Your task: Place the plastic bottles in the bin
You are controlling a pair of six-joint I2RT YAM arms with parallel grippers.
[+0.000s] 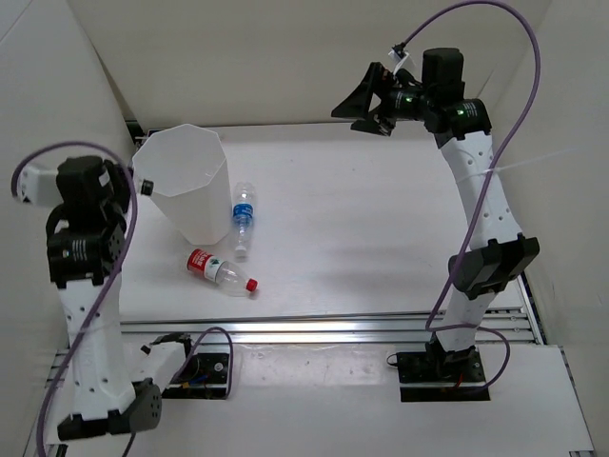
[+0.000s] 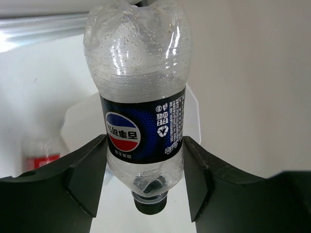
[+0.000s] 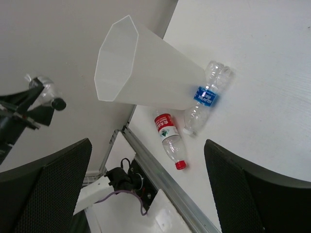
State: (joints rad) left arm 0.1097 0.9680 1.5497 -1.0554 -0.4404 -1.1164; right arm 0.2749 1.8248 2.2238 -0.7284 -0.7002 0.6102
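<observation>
My left gripper point(image 1: 139, 186) point(image 2: 144, 162) is shut on the shorter dark-labelled bottle point(image 2: 143, 121), cap toward the camera, raised at the left rim of the white faceted bin point(image 1: 186, 186). The bin and the held bottle point(image 3: 46, 90) also show in the right wrist view point(image 3: 141, 73). The blue-labelled bottle point(image 1: 244, 215) point(image 3: 206, 96) lies on the table against the bin's right side. The red-labelled bottle with red cap point(image 1: 219, 270) point(image 3: 170, 137) lies in front of the bin. My right gripper point(image 1: 364, 103) point(image 3: 147, 145) is open and empty, high over the far table. The plain white-capped bottle is out of view.
White enclosure walls stand on the left, back and right. An aluminium rail point(image 1: 333, 328) runs along the table's near edge, with the arm bases and cables point(image 1: 195, 367) just in front of it.
</observation>
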